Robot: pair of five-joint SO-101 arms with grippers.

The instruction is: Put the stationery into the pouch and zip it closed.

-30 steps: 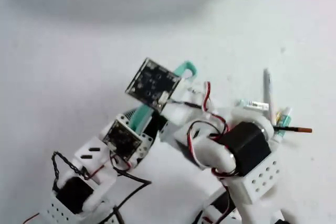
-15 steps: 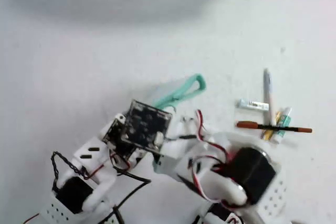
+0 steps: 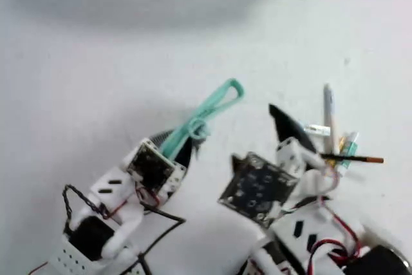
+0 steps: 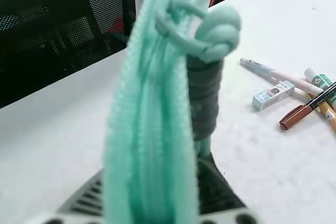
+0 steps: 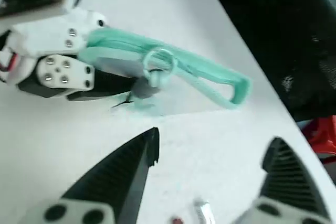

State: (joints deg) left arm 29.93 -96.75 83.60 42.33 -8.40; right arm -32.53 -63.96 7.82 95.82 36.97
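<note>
**Pouch gripped, stationery not yet packed**

On the white table (image 3: 96, 62), the left gripper (image 3: 175, 145) was clamped on one end of the mint-green pouch (image 3: 212, 109). The pouch pointed away from that arm, with its zip edges parted at the far end.

To the right of the pouch, the right gripper (image 5: 212, 142) hung above the table with its jaws spread wide, holding nothing.

Farther right, the stationery (image 3: 329, 120) lay in a loose cluster on the table, well apart from the pouch: a white pen, a brown pen (image 3: 360, 158) crossing it, and a small box (image 3: 313, 130) beside them.

The task seemed barely begun. Only the hold on the pouch was in place. Every item remained to be picked up and put in, and the zipping came after that.
</note>
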